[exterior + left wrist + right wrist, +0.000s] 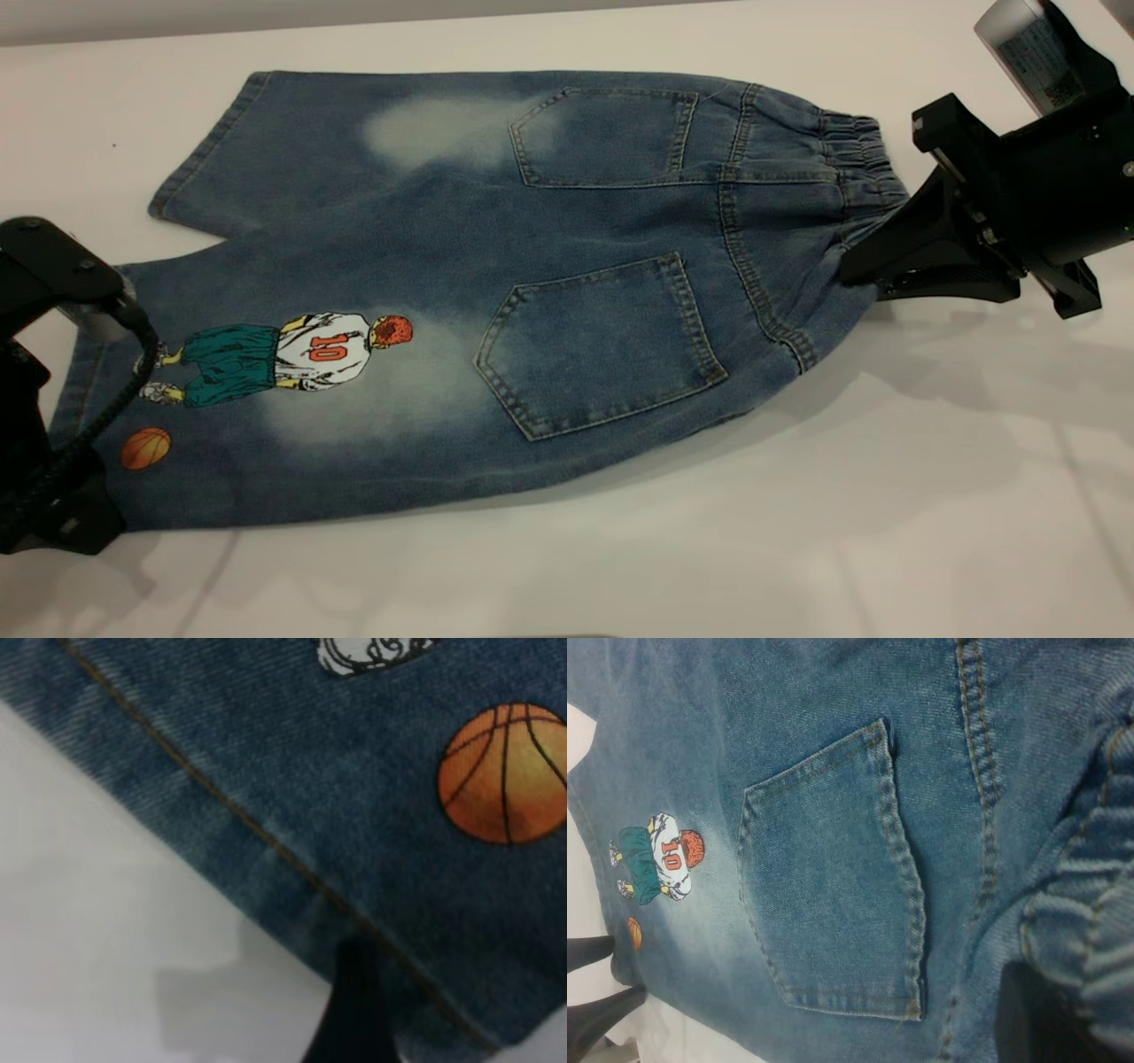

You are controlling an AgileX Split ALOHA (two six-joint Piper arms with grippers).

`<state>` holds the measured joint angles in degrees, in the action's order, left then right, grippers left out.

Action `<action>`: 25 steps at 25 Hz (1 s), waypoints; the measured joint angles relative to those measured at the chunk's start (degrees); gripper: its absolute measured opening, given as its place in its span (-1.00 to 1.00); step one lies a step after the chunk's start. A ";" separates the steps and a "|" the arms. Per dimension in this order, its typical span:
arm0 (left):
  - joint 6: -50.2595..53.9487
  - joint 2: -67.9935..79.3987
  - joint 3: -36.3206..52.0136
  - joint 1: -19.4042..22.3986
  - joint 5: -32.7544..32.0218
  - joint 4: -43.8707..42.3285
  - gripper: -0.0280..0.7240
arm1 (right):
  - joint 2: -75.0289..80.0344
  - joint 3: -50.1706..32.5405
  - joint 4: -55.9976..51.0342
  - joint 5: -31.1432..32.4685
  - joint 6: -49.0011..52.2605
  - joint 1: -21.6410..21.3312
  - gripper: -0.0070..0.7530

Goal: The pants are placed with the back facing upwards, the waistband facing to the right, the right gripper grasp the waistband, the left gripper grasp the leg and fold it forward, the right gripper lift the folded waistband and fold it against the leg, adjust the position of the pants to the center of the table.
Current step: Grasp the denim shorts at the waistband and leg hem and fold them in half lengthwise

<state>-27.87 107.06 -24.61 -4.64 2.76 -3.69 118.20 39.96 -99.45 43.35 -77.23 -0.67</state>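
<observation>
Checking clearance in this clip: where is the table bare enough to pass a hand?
Bare table lies along the near edge below the pants, and in a strip beyond them. Crowded: the waistband end with the right claw, and the printed leg's hem by the left claw.

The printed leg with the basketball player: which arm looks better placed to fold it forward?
The left. Its tool sits at the hem of the leg, beside the orange ball. The right tool is at the far end, on the waistband.
</observation>
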 joint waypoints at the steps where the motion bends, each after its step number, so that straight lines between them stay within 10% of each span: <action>1: 0.00 0.35 -0.13 0.00 0.51 0.00 0.45 | 0.00 0.00 0.00 0.00 0.00 0.00 -0.88; 13: 0.00 1.49 -1.59 0.06 2.84 -0.11 -0.75 | 0.00 0.04 2.96 3.14 0.00 0.00 -0.88; 25: 1.04 -21.11 -1.07 0.00 -14.20 1.11 -0.80 | -1.21 -0.09 11.96 18.36 5.27 0.00 -0.88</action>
<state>-26.83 85.95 -25.68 -4.64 -11.44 -2.58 116.99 39.87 -87.48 61.71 -71.96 -0.67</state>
